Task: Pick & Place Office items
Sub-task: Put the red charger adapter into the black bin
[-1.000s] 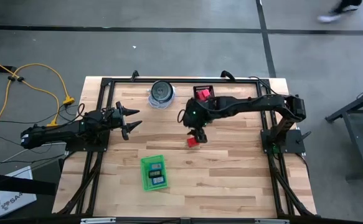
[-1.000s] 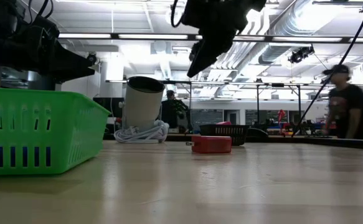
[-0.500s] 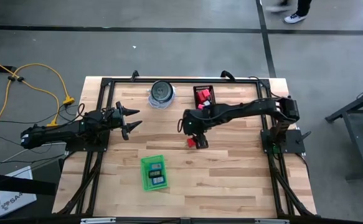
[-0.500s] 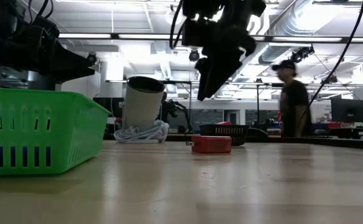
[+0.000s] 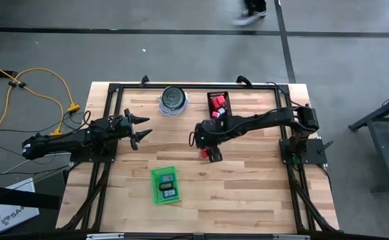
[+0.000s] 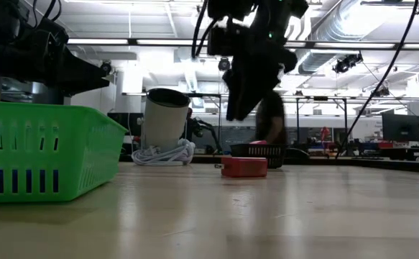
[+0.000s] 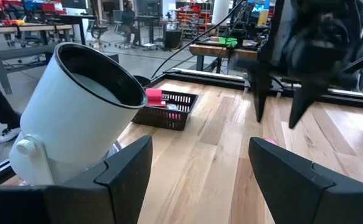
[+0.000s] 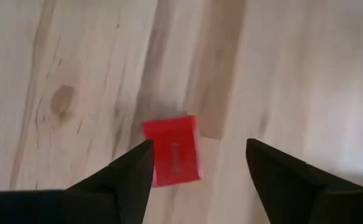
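We find the right claw (image 8: 197,165) spread apart above the red block (image 8: 173,150) on the worktop (image 5: 247,180), and the left claw (image 5: 139,130), likewise apart, idle at the left side.

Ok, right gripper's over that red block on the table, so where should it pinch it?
Come straight down and pinch the red block across its two long side faces. It lies flat and alone on the bare table, with the right gripper open above it, fingers either side.
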